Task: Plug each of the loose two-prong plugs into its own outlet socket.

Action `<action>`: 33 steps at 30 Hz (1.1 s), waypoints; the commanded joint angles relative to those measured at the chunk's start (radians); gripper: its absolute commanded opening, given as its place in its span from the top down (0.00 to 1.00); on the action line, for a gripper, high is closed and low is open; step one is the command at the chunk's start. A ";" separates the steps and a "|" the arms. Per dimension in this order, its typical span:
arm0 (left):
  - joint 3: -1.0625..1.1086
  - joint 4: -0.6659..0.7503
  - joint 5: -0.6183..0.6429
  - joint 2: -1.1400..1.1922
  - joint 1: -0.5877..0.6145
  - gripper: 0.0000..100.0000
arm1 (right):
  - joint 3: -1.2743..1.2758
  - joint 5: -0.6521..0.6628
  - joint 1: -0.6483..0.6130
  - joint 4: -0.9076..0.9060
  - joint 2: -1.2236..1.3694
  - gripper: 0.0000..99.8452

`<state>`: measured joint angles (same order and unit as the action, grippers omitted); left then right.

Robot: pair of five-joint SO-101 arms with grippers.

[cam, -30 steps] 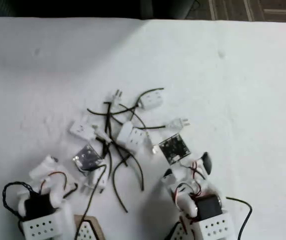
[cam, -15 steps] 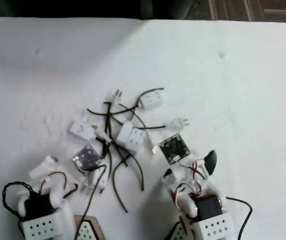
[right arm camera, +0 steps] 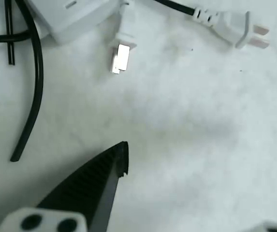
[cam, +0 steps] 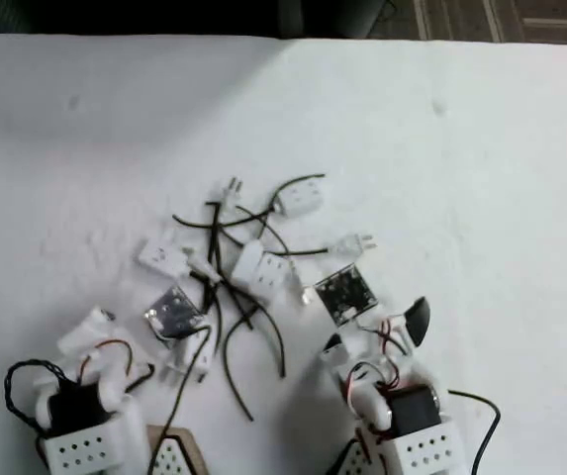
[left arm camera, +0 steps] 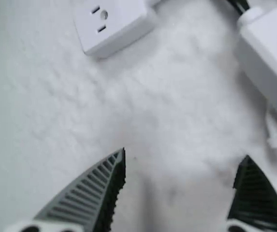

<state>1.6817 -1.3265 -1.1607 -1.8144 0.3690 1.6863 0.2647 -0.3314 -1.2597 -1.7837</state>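
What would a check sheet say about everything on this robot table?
Surface: white cloth-covered table, bare around the middle pile.
Job's things: white outlet sockets and loose plugs lie together mid-table.
Clutter: wooden piece at the near edge.
Tools: left tool open, empty, over bare cloth; right tool open, empty.
Cables: black cords tangled through the pile.
Surroundings: dark floor beyond the far edge.
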 commanded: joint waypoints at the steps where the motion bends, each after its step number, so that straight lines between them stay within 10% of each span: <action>1: 0.012 -0.040 -0.028 0.018 -0.004 0.63 | 0.005 0.009 -0.005 -0.007 -0.015 0.48; 24: 0.012 -0.011 -0.018 0.016 -0.039 0.63 | 0.005 0.005 -0.008 -0.007 -0.015 0.48; 33: 0.012 0.308 0.520 0.016 -0.044 0.63 | 0.005 0.009 -0.002 -0.007 -0.015 0.48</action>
<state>1.6970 -1.1132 -0.8109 -1.7975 0.3368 1.6863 0.2647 -0.3314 -1.2597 -1.7837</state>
